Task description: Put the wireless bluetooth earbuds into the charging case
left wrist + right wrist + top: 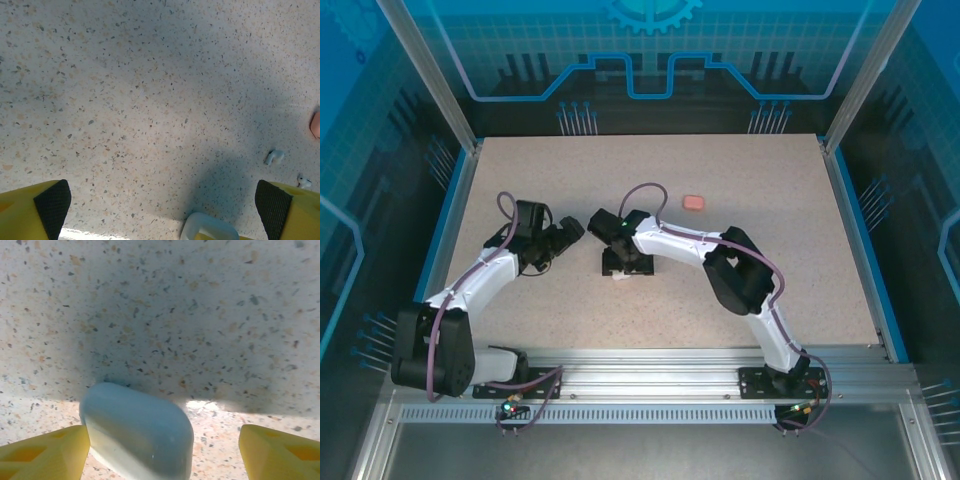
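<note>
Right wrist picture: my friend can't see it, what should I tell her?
A smooth white charging case lies on the speckled table between the yellow fingers of the open right gripper. It sits close to the finger on the picture's left, with a wide gap on the other side.

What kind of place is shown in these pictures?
Probably a robot test booth: a speckled table inside metal posts and blue printed walls, with two arms bolted to its rail.
</note>
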